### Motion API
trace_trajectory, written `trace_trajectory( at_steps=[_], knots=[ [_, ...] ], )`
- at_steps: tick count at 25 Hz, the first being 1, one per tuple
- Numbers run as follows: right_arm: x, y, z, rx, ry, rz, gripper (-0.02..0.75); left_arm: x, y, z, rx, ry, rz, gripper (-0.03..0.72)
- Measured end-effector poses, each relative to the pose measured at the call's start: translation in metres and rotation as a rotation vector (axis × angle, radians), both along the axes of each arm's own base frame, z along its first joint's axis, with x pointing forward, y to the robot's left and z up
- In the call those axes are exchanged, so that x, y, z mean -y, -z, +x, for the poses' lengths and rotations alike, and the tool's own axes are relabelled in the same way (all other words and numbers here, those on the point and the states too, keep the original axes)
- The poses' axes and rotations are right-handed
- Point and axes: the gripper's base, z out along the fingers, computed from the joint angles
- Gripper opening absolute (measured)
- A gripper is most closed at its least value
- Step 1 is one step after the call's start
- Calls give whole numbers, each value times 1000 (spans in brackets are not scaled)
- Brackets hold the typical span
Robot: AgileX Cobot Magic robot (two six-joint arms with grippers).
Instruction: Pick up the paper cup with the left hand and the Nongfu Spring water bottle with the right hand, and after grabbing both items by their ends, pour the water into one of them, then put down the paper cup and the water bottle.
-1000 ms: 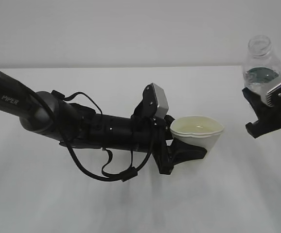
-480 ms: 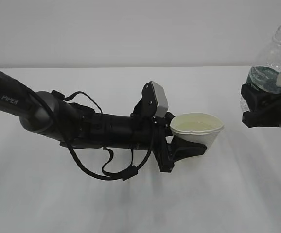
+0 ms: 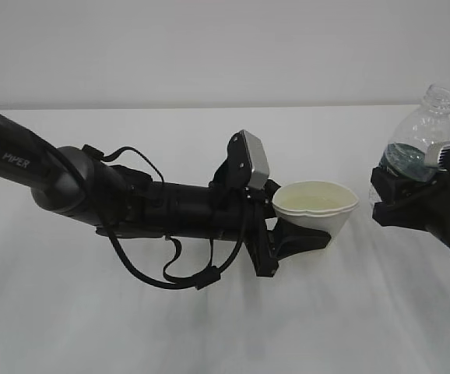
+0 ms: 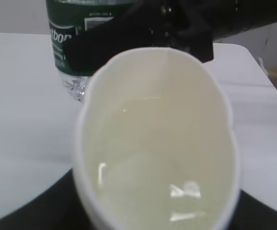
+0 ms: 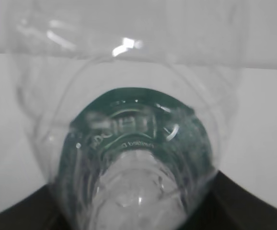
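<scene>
My left hand (image 3: 299, 241), the black one on the "PIPER"-lettered arm, was clamped on the lower body of the small white tapered paper cup (image 3: 316, 206), holding it clear above the white bench (image 3: 209, 327). The cup sat upright at the tip of that hand, its rolled rim squeezed into an oval. In the left wrist view the cup (image 4: 157, 143) showed a pale cream interior with clear liquid filling much of it.

My right hand (image 3: 400, 199), black with a silver-grey box on top, was gripping the small clear ribbed plastic water bottle (image 3: 420, 140) around its dark green label band. The bottle stood above that hand, neck uppermost and leaning slightly away from the cup, its mouth without a cap. In the right wrist view the bottle (image 5: 133, 143) filled the frame directly ahead of the hand; the dark jaw tips showed at the bottom corners.

The bottle was just beyond my left hand's cup, near but not touching. I could not tell how much water the bottle held.
</scene>
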Motion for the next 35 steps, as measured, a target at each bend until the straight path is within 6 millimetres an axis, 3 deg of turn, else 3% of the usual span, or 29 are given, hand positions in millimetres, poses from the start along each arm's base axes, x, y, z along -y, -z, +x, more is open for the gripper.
trace_trajectory(
  at_steps=[10,17,24,35],
  knots=[
    [-3,10,27,24,-3,-14,405,0,0,0,0,0,0,394],
    [-4,30,40,-11,0,-18,405,0,0,0,2,0,0,394],
    [-5,44,47,-37,0,-21,405,0,0,0,2,0,0,394],
    [-4,45,49,-32,5,-37,405,0,0,0,4,1,0,394]
  ],
)
